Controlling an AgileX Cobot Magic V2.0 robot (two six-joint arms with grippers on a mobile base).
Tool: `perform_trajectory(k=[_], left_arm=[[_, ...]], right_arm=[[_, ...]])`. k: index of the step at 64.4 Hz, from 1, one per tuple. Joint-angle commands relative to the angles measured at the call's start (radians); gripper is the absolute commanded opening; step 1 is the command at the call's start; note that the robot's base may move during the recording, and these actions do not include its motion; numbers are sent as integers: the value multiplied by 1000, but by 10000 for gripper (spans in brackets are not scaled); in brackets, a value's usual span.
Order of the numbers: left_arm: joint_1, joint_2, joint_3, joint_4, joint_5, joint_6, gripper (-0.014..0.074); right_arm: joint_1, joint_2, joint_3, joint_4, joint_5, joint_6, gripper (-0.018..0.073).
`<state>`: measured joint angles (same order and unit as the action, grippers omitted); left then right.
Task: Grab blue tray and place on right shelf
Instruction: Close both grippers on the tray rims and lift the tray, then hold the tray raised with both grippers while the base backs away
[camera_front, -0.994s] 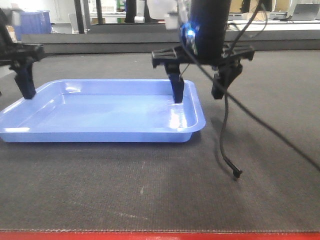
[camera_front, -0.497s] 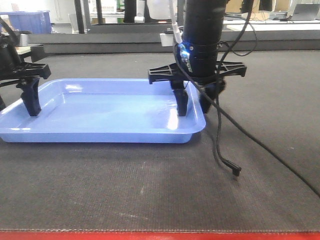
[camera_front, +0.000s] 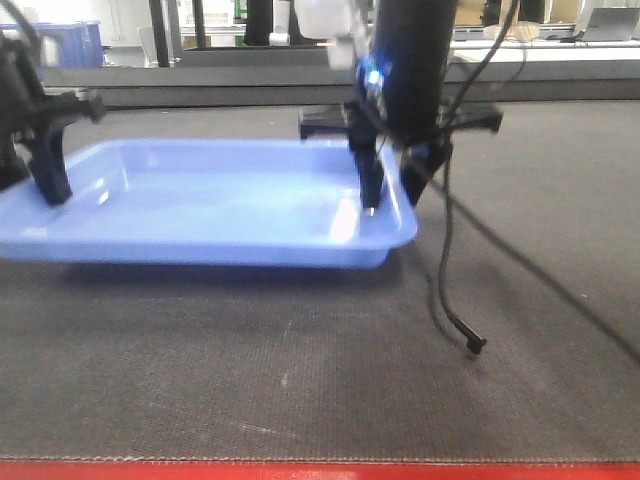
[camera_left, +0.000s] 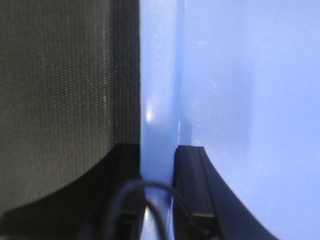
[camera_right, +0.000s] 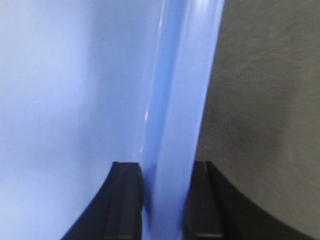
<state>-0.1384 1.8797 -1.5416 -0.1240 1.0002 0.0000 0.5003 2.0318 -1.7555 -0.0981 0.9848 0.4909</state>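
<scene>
Since the earlier frame the blue tray (camera_front: 200, 200) has lifted just clear of the tabletop (camera_front: 300, 380), left claw (camera_left: 159, 195) and right claw (camera_front: 393, 190) each clamped on an end rim; I judge both arms must rise together, keeping it level.

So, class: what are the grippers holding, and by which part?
Both hold the tray. The left gripper pinches the rim at its left end, the right gripper the rim at its right end, each with one finger inside, one outside.
</scene>
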Motion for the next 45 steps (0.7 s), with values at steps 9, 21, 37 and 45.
perform_trajectory(k=[9, 21, 37, 45], left_arm=[[-59, -205, -43, 4, 30, -27, -41], [-105, -296, -20, 2, 97, -58, -41], [-197, -427, 54, 39, 110, -146, -41], [-279, -467, 96, 74, 146, -201, -41]], right_arm=[[-4, -223, -23, -80, 42, -20, 57], [-4, -407, 71, -169, 57, -20, 57], [-4, -656, 346, -183, 22, -20, 57], [-4, -752, 478, -162, 17, -20, 57]])
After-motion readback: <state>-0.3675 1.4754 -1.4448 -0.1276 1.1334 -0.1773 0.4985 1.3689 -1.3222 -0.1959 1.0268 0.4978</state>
